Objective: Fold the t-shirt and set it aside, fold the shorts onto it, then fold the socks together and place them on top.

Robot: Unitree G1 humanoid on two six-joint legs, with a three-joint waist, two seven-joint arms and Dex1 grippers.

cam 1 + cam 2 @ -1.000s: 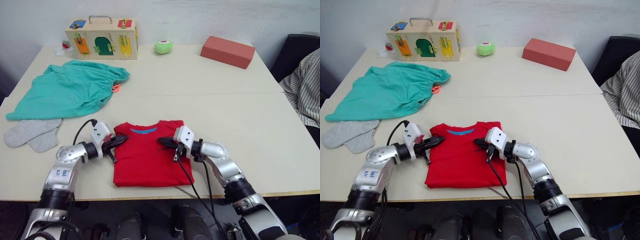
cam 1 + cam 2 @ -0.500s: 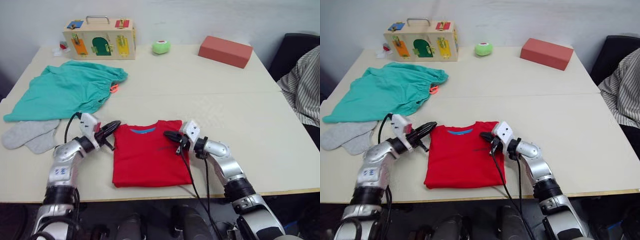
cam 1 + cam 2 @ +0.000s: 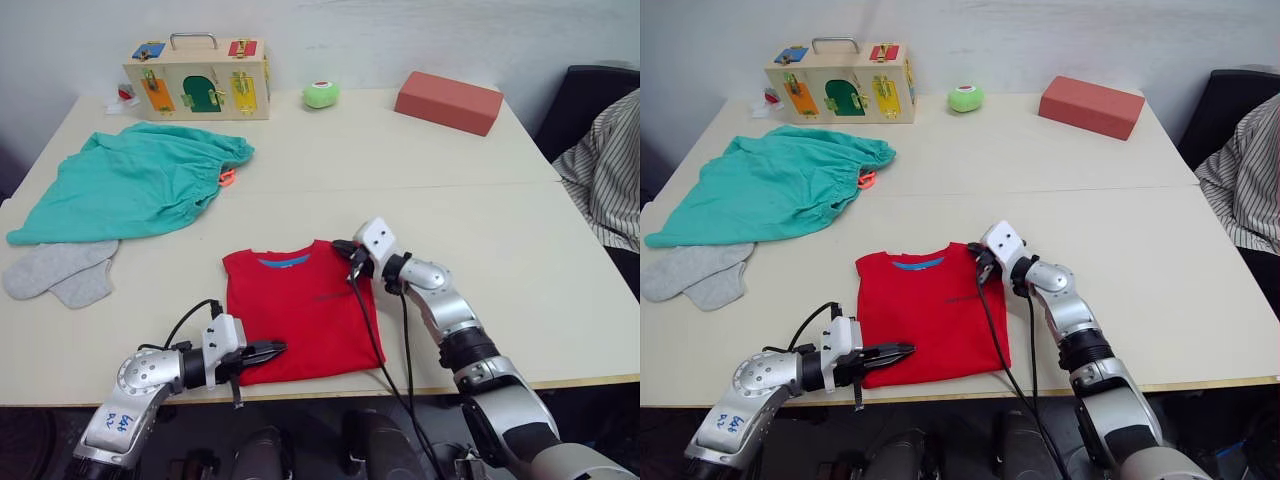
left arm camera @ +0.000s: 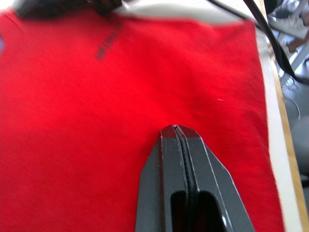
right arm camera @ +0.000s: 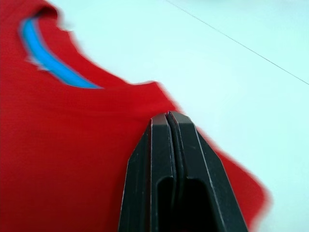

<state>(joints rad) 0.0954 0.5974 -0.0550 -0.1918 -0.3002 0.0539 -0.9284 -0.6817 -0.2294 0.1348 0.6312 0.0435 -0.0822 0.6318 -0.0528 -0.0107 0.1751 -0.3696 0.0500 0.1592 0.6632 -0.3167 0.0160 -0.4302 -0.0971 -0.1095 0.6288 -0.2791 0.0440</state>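
Left claw [image 3: 902, 352] shut, tips at near-left hem of t-shirt [image 3: 930, 315]; no cloth visibly pinched. Right claw [image 3: 978, 262] also shut, pressed on far-right shoulder corner. Probably pinning far edge while near hem got worked for a fold. Shirt lay near-centre on worktop [image 3: 1120, 250], sides already tucked in. Shorts [image 3: 770, 190] spread far-left, socks [image 3: 695, 272] just nearer, touching them. Wooden latch box [image 3: 838, 68] at far edge closed, contents unseen.
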